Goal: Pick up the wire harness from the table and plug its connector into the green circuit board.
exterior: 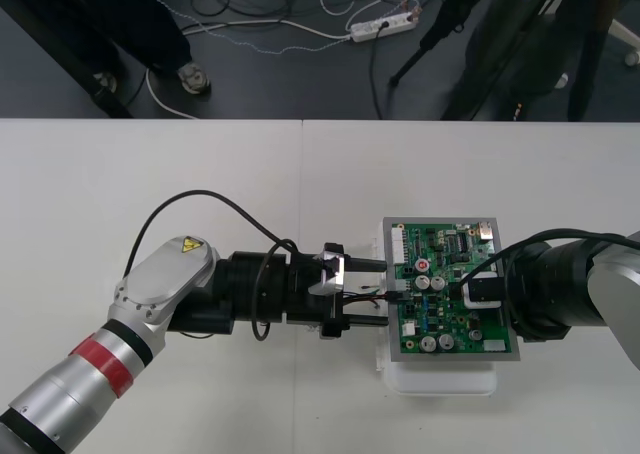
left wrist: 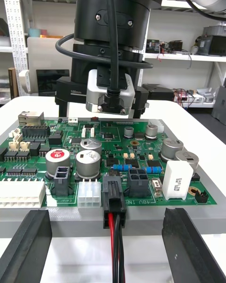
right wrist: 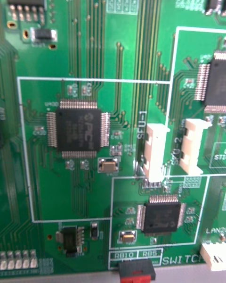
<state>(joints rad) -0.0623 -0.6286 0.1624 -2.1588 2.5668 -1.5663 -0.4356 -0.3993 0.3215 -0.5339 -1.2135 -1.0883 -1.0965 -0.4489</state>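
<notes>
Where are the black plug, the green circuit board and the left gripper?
black plug (left wrist: 113, 199), left wrist view, on its body.
green circuit board (exterior: 430, 244), front view, on its far part.
left gripper (exterior: 380, 294), front view, midway between its fingers.

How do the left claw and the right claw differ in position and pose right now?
The left claw lies level at the left edge of the green circuit board; the right claw hangs upright at the board's right edge, pointing down. The left claw stands open on either side of the small black plug at the left edge; the right claw is apart from the plug, farther across the board. Both are black and at the board.
</notes>
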